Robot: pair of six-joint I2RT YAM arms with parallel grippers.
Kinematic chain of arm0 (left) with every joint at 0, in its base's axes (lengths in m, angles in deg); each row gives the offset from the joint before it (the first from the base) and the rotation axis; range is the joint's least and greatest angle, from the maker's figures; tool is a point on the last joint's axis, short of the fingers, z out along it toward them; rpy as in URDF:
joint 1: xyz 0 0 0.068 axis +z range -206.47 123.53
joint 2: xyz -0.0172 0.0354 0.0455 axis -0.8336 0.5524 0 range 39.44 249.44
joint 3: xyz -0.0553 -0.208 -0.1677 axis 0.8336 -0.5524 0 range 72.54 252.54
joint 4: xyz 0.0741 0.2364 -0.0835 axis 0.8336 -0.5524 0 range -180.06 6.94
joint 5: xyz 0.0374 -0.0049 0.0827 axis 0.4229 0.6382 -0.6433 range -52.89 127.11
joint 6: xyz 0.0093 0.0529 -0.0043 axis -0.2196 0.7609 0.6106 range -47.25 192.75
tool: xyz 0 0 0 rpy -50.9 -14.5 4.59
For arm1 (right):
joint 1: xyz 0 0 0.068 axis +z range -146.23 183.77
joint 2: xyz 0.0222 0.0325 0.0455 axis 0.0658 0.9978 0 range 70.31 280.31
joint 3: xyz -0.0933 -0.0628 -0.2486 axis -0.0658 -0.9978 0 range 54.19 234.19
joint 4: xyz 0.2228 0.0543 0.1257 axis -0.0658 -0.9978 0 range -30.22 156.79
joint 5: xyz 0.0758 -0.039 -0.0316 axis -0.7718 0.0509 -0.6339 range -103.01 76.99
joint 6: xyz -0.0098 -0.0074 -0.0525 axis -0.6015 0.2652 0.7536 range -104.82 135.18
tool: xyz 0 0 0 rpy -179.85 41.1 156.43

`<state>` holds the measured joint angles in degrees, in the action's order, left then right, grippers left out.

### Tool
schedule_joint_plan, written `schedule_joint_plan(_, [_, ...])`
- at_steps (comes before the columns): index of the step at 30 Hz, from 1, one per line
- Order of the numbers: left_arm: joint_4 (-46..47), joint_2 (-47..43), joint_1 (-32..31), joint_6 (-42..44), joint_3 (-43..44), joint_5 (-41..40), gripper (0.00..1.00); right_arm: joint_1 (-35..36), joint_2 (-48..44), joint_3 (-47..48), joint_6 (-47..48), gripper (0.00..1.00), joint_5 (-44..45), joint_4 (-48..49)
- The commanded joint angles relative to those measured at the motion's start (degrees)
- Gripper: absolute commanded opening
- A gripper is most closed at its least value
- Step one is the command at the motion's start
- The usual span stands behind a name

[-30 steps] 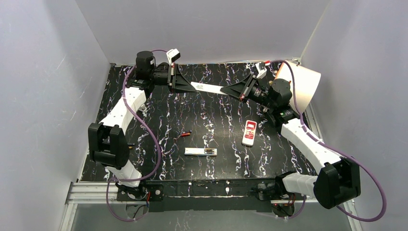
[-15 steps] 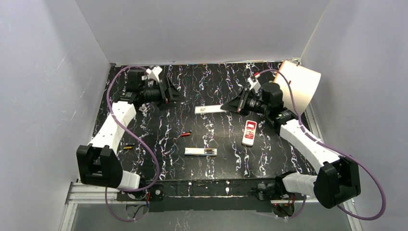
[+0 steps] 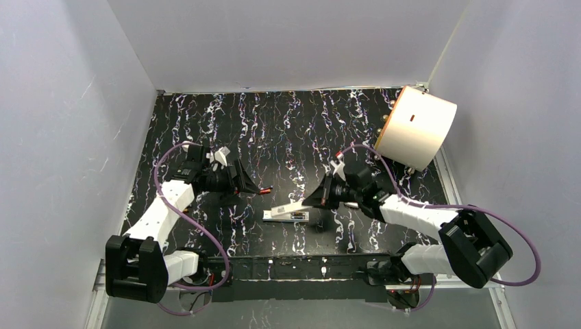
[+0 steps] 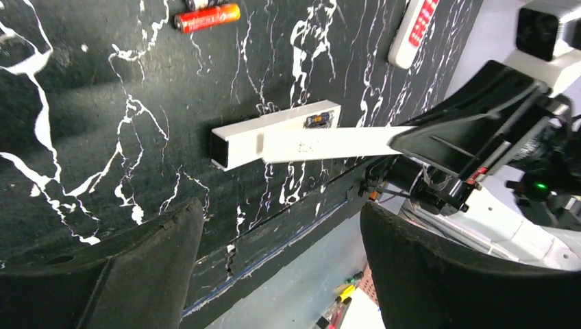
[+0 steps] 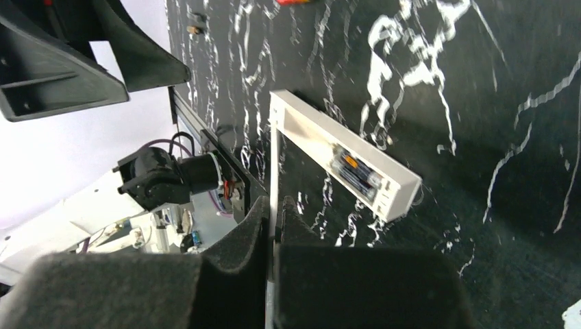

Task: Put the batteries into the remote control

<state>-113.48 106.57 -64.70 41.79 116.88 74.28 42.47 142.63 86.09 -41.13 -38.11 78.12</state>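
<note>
**Q:** What encloses the scene?

**A:** 3 plain, pale grey walls: a back wall (image 3: 288,41), a left wall (image 3: 62,137) and a right wall (image 3: 521,103). They box in a black tabletop (image 3: 294,130) veined white like marble.

**Q:** And at the edges?

**A:** A silver metal rail (image 3: 123,274) runs along the near edge. 1 white cylinder (image 3: 418,127) sits tilted in the far right corner. The light is even and the shadows soft.

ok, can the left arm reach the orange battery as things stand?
Probably yes. The left gripper is open, the orange battery lies loose just ahead, nothing between; the right gripper holds a white strip over at the white remote.
</note>
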Motion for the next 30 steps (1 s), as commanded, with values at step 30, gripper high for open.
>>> schedule_joint_plan(30, [7.5, 7.9, -0.9, -0.5, -8.4, 6.2, 0.66, 9.2, 7.7, -14.1, -13.0, 0.01, 12.5, 29.0])
